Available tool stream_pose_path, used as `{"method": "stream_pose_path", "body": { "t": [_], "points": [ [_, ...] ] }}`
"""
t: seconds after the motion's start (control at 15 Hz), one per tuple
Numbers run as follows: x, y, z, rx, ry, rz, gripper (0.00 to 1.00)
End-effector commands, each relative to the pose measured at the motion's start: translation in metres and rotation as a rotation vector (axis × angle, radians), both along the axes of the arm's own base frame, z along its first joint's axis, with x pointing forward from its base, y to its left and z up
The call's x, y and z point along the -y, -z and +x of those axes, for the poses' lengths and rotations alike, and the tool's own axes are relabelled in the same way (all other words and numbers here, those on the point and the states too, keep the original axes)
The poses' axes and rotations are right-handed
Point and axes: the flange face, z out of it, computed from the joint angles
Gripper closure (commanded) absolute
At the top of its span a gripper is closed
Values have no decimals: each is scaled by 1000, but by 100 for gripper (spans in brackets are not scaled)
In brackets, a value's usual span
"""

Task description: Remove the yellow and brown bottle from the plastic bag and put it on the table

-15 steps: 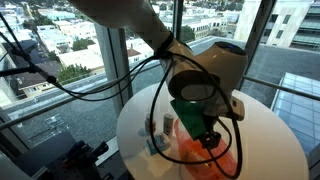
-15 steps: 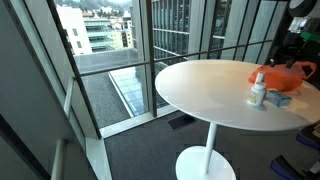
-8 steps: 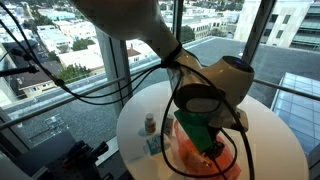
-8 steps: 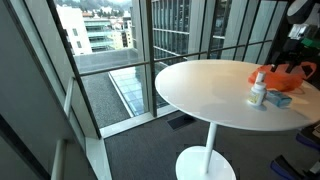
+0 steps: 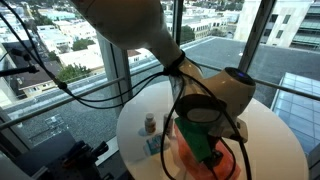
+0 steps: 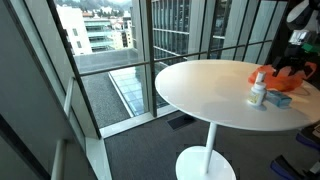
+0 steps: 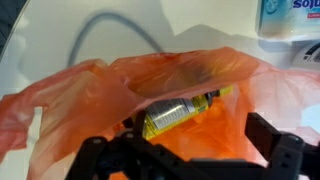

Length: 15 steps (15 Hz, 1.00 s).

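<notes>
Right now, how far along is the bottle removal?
Done: nothing yet; the bottle lies inside the bag. In hand: the gripper hangs open at the bag's mouth, jaws apart and not closed on the bottle. Left: grip it, lift it out and set it on the table.

My arm reaches in from the upper left with black cables looping round it, and my gripper points down into the orange plastic bag on the round white table. Its fingertips are dark against the bag's folds. Just beside the bag stand a small bottle and a blue-and-white box, with tall windows and city rooftops behind.
</notes>
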Motion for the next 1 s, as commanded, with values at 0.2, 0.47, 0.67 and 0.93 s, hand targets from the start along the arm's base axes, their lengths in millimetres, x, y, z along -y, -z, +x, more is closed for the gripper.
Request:
{"method": "stream_pose_path", "body": {
  "t": [0.2,0.47,0.67,0.93],
  "points": [
    [-12,2,2,-39,75,32,0],
    [-17,11,-1,-86,133,57,0],
    [-15,18,-3,-107,191,62,0],
    [-12,24,-7,-130,268,56,0]
  ]
}}
